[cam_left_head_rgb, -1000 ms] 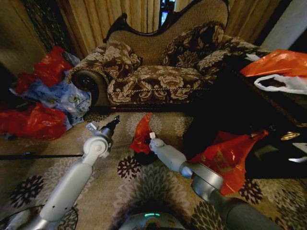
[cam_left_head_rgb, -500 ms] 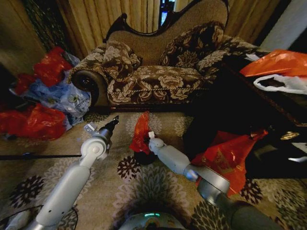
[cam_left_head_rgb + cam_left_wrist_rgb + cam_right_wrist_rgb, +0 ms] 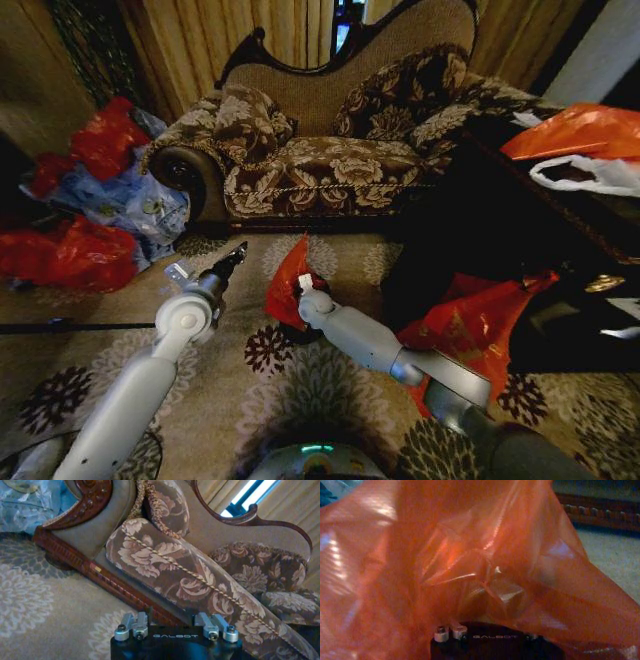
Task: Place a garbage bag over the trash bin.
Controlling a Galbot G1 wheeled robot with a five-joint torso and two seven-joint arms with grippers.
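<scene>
The garbage bag (image 3: pixel 287 285) sits before the sofa (image 3: pixel 330 160) (stuffed bags (image 3: pixel 70 250) at left).

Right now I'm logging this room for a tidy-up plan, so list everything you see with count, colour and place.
garbage bag: one, red, held up over the bin at the right gripper.
trash bin: one, black, on the carpet under the bag, mostly hidden.
sofa: one, brown floral, behind the bin.
stuffed bags: several, red, far left on the floor.
printed bag: one, orange-red, right of the arm.
carpet: one, beige with dark flowers.
left gripper: left of the bag, empty.
right gripper: at the bag.
</scene>
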